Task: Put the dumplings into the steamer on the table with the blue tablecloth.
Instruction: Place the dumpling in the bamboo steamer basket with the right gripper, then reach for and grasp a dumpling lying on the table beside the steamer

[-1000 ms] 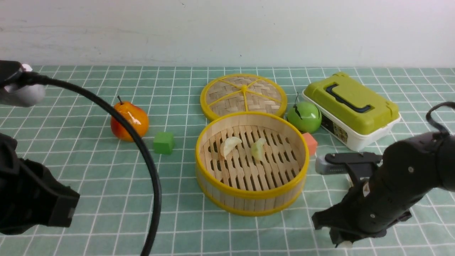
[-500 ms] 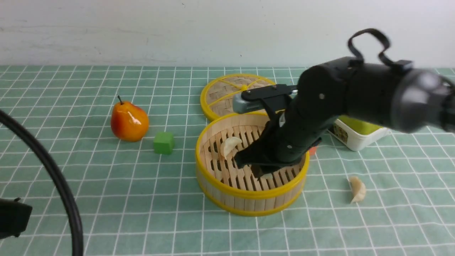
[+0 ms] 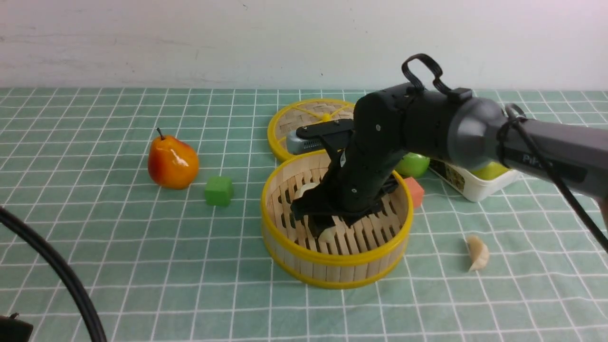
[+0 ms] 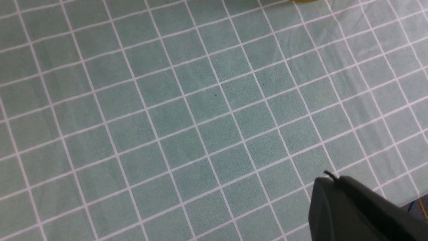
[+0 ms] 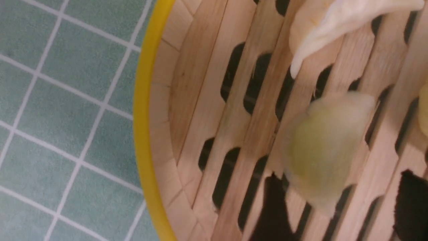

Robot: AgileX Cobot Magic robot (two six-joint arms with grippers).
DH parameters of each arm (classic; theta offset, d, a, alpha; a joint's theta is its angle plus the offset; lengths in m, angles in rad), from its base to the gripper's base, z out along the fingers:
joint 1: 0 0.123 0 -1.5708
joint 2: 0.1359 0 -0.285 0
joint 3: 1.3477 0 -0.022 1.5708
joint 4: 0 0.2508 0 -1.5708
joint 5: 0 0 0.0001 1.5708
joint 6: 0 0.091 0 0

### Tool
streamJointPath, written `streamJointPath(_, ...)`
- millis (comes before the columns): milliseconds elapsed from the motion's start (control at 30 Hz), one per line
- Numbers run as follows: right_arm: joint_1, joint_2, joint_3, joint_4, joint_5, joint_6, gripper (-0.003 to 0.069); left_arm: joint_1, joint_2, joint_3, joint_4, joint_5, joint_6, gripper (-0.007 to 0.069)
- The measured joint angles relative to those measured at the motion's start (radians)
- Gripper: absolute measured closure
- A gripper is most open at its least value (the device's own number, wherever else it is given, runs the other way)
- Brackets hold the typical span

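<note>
The bamboo steamer [image 3: 332,261] with yellow rims stands mid-table on the blue tablecloth [image 3: 118,237]. My right gripper [image 3: 327,227] hangs inside it, open. A pale green dumpling [image 5: 321,157], blurred, sits on the slats between the two dark fingertips [image 5: 272,207], touching neither; the front view shows it too [image 3: 327,234]. A white dumpling [image 5: 334,20] lies further in, and a third dumpling [image 5: 424,110] peeks in at the edge. One more dumpling [image 3: 477,253] lies on the cloth right of the steamer. My left gripper [image 4: 329,180] is shut and empty over bare cloth.
The woven lid [image 3: 304,118] lies behind the steamer. A pear [image 3: 172,163] and a green cube [image 3: 219,191] are to its left. A green apple [image 3: 412,165], an orange cube [image 3: 414,191] and a lunch box [image 3: 479,178] are to its right. A black cable [image 3: 61,275] crosses the front left.
My right arm swung from the table's front right over into the steamer, then its jaws opened and the pale green dumpling came free. The left arm pulled back out of the front view.
</note>
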Motion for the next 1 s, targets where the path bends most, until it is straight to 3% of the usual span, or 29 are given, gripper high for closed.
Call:
streamJointPath(100,0.0,-0.047,0.0,-0.035,0.105,-0.012,0.0078,0.0,0.0,0.0,0.0,-0.007,0.0,0.0638)
streamJointPath(200,-0.005,-0.152,0.054,-0.113,0.164,-0.02,0.0067,0.0,0.0,0.0,0.0,-0.011,0.0,0.0638)
streamJointPath(333,-0.05,-0.247,0.174,-0.141,0.148,-0.01,0.0096,0.0,0.0,0.0,0.0,-0.014,0.0,0.0635)
streamJointPath(600,-0.335,-0.268,0.42,-0.099,-0.037,0.029,0.0188,0.0,0.0,0.0,0.0,-0.019,0.0,0.0629)
streamJointPath(767,-0.392,-0.211,0.424,-0.088,-0.116,0.036,0.0197,0.0,0.0,0.0,0.0,-0.044,0.0,0.0627)
streamJointPath(1000,-0.395,-0.132,0.424,-0.081,-0.164,0.038,0.0239,0.0,0.0,0.0,0.0,-0.067,0.0,0.062)
